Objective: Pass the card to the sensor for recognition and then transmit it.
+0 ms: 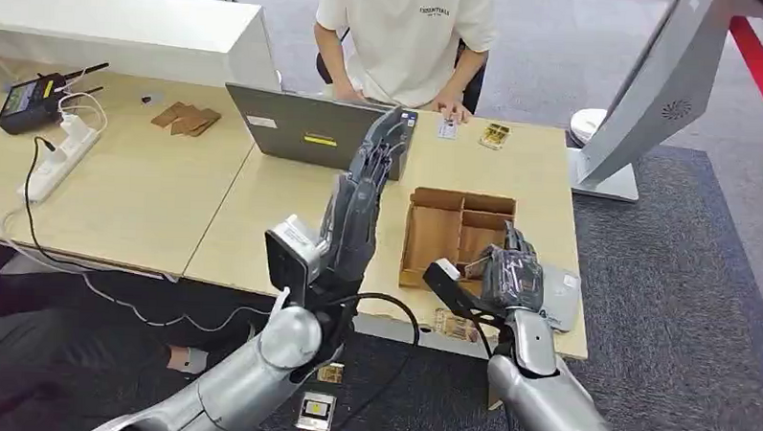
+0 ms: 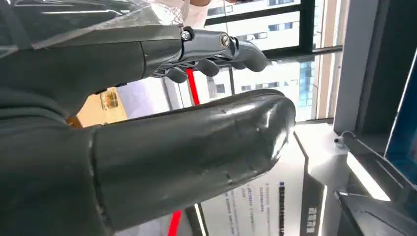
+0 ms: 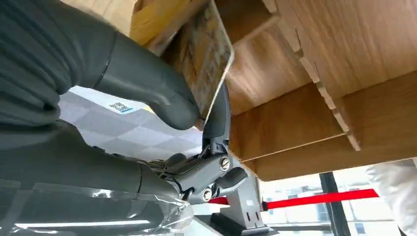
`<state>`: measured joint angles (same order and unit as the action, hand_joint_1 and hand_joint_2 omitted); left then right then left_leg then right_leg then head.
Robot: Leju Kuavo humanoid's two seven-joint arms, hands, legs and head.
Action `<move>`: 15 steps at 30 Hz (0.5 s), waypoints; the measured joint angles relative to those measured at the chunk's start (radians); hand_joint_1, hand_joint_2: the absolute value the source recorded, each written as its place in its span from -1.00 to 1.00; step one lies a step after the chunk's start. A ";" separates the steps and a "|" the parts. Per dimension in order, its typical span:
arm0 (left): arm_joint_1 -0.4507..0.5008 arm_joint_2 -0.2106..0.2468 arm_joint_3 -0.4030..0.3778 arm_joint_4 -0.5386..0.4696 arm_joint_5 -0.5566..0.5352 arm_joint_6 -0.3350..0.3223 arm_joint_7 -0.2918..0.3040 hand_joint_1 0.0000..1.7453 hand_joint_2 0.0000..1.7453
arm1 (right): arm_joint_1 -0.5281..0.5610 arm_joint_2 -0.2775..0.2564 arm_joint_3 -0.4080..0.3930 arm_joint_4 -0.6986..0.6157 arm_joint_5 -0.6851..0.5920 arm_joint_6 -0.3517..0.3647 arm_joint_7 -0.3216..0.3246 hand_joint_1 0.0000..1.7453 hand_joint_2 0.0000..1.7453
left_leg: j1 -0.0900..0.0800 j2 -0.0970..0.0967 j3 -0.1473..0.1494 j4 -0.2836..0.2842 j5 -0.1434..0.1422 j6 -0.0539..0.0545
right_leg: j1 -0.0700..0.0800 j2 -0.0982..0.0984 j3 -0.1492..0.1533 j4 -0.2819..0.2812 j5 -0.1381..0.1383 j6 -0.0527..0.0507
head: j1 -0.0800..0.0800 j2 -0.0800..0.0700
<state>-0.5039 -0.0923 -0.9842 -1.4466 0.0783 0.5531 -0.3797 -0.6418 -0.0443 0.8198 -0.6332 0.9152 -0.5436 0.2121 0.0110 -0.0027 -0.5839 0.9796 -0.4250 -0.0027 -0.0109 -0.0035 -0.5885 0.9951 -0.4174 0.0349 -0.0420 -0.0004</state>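
Note:
In the right wrist view a yellowish printed card [image 3: 209, 54] is pinched between the thumb and a dark finger of my right hand [image 3: 147, 93]. That hand [image 1: 510, 268] hovers over the near right compartment of the wooden divided tray [image 1: 445, 200] by the table's front edge. A flat grey sensor pad [image 1: 562, 297] lies just right of it on the table. My left hand [image 1: 364, 191] is raised over the table in front of the laptop, fingers stretched out and close together, holding nothing; its thumb [image 2: 196, 147] and fingers [image 2: 216, 49] stand well apart.
A person in a white shirt [image 1: 408, 34] sits across the table, one hand by a small card [image 1: 447, 128]; more cards [image 1: 495, 134] lie beside it. A grey laptop [image 1: 304, 128], a power strip [image 1: 59, 156], a white angled stand [image 1: 650, 100] at right, cards on the floor [image 1: 316, 411].

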 joint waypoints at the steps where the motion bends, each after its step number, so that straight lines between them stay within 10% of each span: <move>1: 0.000 0.000 -0.001 0.002 -0.002 0.000 0.002 -1.00 -1.00 | 0.000 0.000 0.000 0.000 0.000 -0.001 0.000 1.00 1.00 | 0.000 0.000 0.000 0.000 0.000 0.000 | 0.000 0.000 0.000 0.000 0.000 0.000 | 0.000 0.000; 15: -0.002 -0.006 -0.003 0.023 -0.004 -0.003 -0.005 -1.00 -1.00 | -0.001 0.004 0.001 0.009 -0.002 -0.038 -0.006 1.00 1.00 | 0.000 0.000 0.000 0.000 0.000 0.000 | 0.000 0.000 0.000 0.000 0.000 0.000 | 0.000 0.000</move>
<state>-0.5063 -0.0980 -0.9876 -1.4240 0.0748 0.5501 -0.3845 -0.6429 -0.0404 0.8206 -0.6245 0.9137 -0.5813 0.2064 0.0110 -0.0026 -0.5838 0.9796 -0.4250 -0.0027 -0.0109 -0.0034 -0.5884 0.9951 -0.4173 0.0349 -0.0420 -0.0004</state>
